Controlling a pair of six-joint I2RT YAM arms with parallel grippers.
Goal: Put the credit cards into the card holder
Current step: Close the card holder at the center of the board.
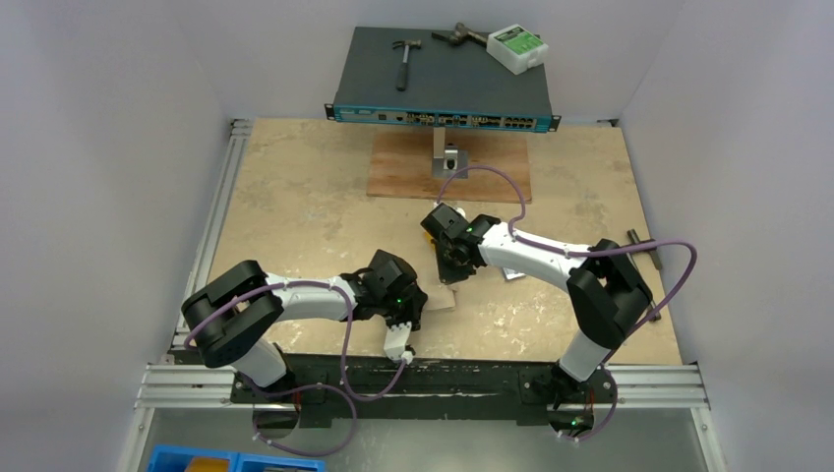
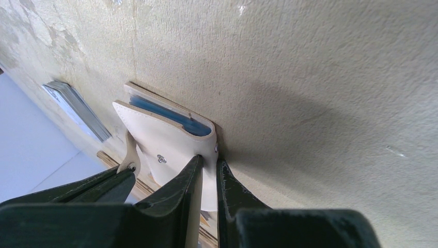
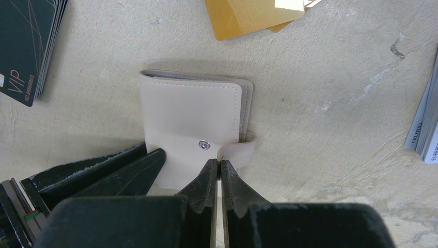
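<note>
left wrist | card holder (image 2: 170, 144) edge between left jaws | right jaws at tab (image 3: 241, 149)

This is a robotics lab bench, set up as a closed test cell. Plain white walls (image 1: 118, 147) box in a worn beige table (image 1: 295, 197) on three sides. At 6 o'clock a left arm (image 1: 295, 295) and a right arm (image 1: 551, 256) are bolted to an aluminium rail (image 1: 197, 383), with purple cables (image 1: 502, 182) looping off them. At 12 o'clock sits a network switch (image 1: 443, 93) bearing a hammer (image 1: 403, 59), pliers (image 1: 460, 35) and a white box (image 1: 518, 47). Just before it lies a wooden board (image 1: 413, 177) with a metal bracket (image 1: 447, 155). A blue bin (image 1: 187, 459) shows at 7 o'clock.
</note>
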